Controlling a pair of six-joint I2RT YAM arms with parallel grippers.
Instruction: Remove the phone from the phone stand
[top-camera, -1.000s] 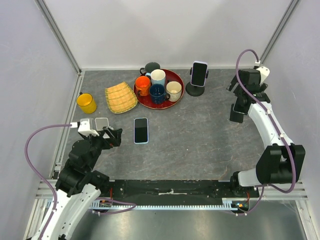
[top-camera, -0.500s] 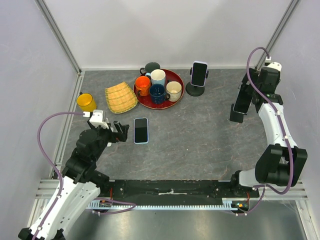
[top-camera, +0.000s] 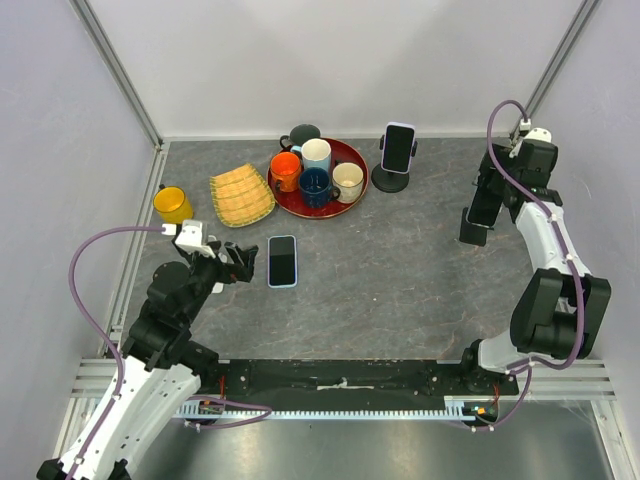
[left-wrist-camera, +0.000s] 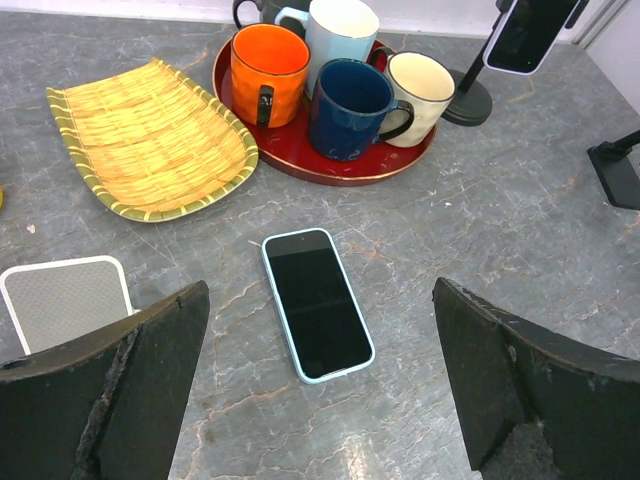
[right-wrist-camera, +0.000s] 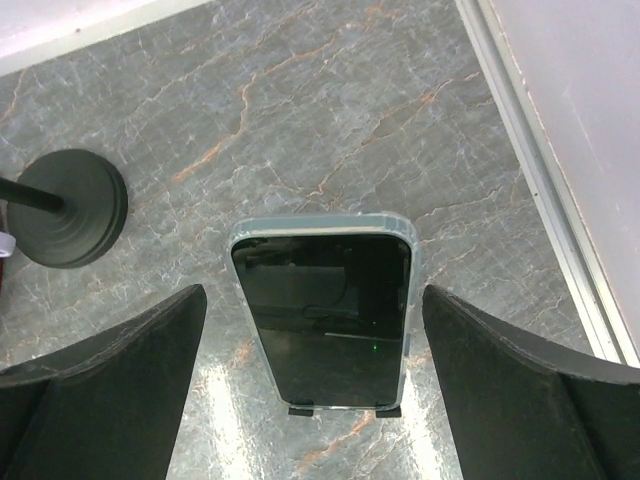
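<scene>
A phone in a pale case (right-wrist-camera: 322, 305) stands on a small black stand whose clips (right-wrist-camera: 345, 410) hold its lower edge, at the table's right side. My right gripper (right-wrist-camera: 314, 292) is open just above it, one finger on each side, not touching; the phone (top-camera: 483, 207) and gripper (top-camera: 487, 195) also show in the top view. A second phone (top-camera: 398, 147) stands on a round-based stand (top-camera: 391, 180) at the back. A third phone (left-wrist-camera: 317, 302) lies flat on the table. My left gripper (left-wrist-camera: 318, 292) is open and empty above it.
A red tray (top-camera: 352, 195) with several mugs stands at the back, with a bamboo dish (top-camera: 241, 194) and a yellow mug (top-camera: 173, 205) to its left. A white square pad (left-wrist-camera: 65, 300) lies by my left finger. The right wall rail (right-wrist-camera: 540, 200) runs close to the stand.
My right wrist shifted slightly to the right and still hangs over the phone on the right stand. My left arm moved forward and right toward the flat phone.
</scene>
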